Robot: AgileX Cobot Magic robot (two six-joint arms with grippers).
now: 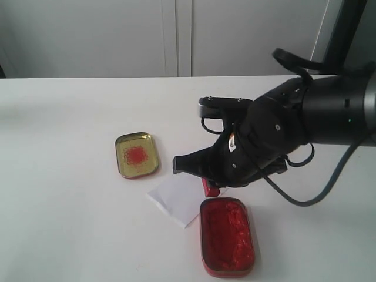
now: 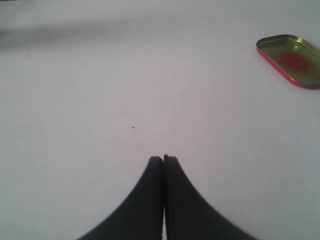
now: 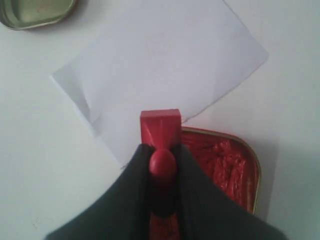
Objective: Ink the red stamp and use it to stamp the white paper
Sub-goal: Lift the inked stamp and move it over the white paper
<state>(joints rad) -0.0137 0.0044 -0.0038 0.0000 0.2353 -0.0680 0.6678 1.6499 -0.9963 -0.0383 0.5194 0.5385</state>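
My right gripper [image 3: 162, 150] is shut on the knob of the red stamp [image 3: 160, 126], whose square base sticks out past the fingertips. In the exterior view the red stamp [image 1: 210, 188] shows only as a sliver under the right gripper [image 1: 207, 176], just above the near edge of the white paper [image 1: 179, 197] and beside the ink tin's rim. The white paper [image 3: 165, 65] lies flat with no print visible on it. My left gripper [image 2: 163, 159] is shut on nothing over bare table; it is outside the exterior view.
A large oblong tin of red ink paste [image 1: 227, 236] [image 3: 227, 162] lies open at the front, touching the paper's corner. A gold tin with a red smudge [image 1: 137, 154] [image 2: 292, 60] [image 3: 35, 11] sits left of the paper. The white table [image 1: 64, 205] stretches to the left.
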